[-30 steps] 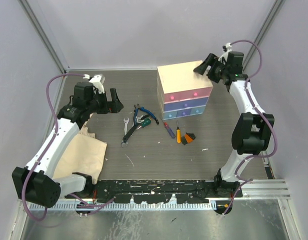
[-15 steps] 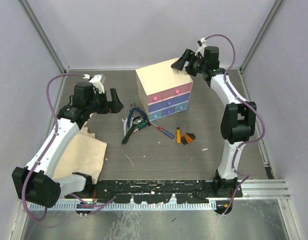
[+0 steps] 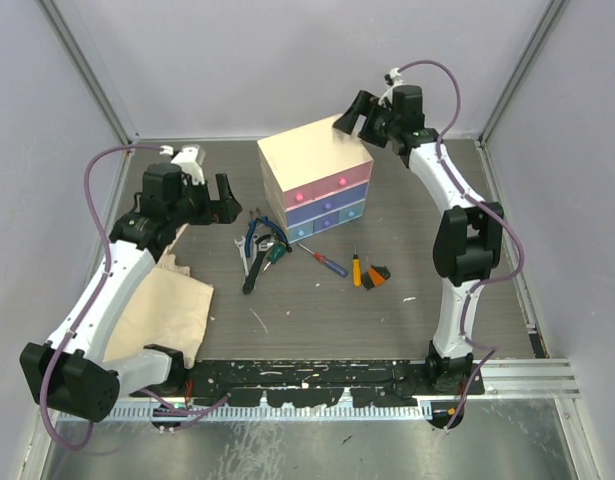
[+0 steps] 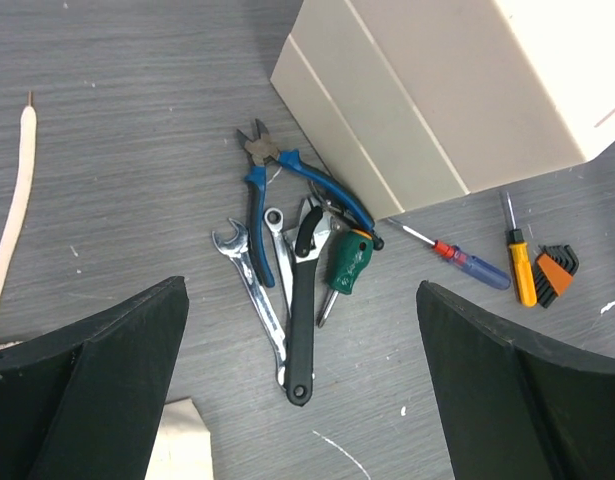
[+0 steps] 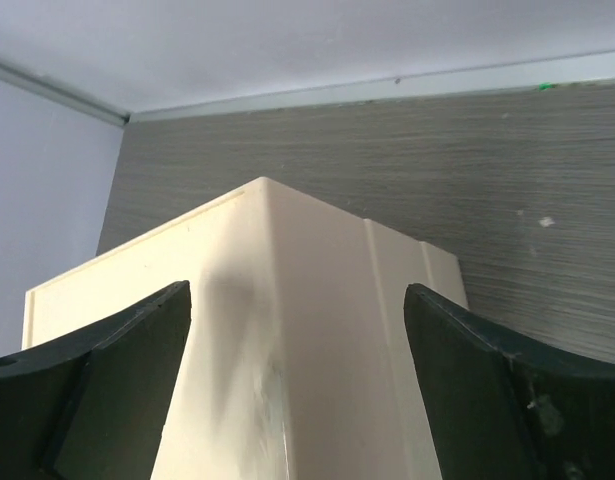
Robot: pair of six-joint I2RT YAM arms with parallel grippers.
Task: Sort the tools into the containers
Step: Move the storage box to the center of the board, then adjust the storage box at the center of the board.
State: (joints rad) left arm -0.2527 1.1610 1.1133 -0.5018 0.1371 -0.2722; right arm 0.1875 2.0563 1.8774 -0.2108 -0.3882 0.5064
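A cream-coloured box-shaped chest (image 3: 309, 155) stands at an angle toward the back of the grey wood-grain table (image 3: 427, 190). Its front shows 3 drawer rows, all pushed in: pink drawers (image 3: 327, 189) on top, purple drawers (image 3: 327, 208) in the middle and blue drawers (image 3: 327, 225) at the bottom, with 2 round knobs on the pink row and 3 on the blue.

8 tools lie on the table, none in a drawer. 5 are clustered at the chest's near left corner:
- 1 pair of blue-handled pliers (image 4: 255, 215), one handle against or just short of the chest's base (I cannot tell which)
- 2 silver wrenches (image 4: 255, 295)
- 1 black-handled adjustable wrench (image 4: 301, 330)
- 1 green-handled screwdriver (image 4: 345, 265)

3 more lie apart to the right: 1 screwdriver with a red collar and blue handle (image 4: 472, 265), 1 orange-handled screwdriver (image 4: 522, 272) and 1 small black-and-orange piece (image 4: 555, 270) touching it.

1 thin pale wooden stick (image 4: 17, 180) lies well to the left. 1 crumpled beige cloth (image 3: 172, 305) sits beside the left arm. Any marking on the tools is too small to read.

The left gripper (image 3: 222, 203) hovers above the cluster, jaws spread wide with nothing between them. The right gripper (image 3: 355, 115) is at the chest's rear upper corner, fingers wide apart on either side of it. Contact cannot be told.

Bare tabletop shows right of the chest and between the tools and the arm bases.
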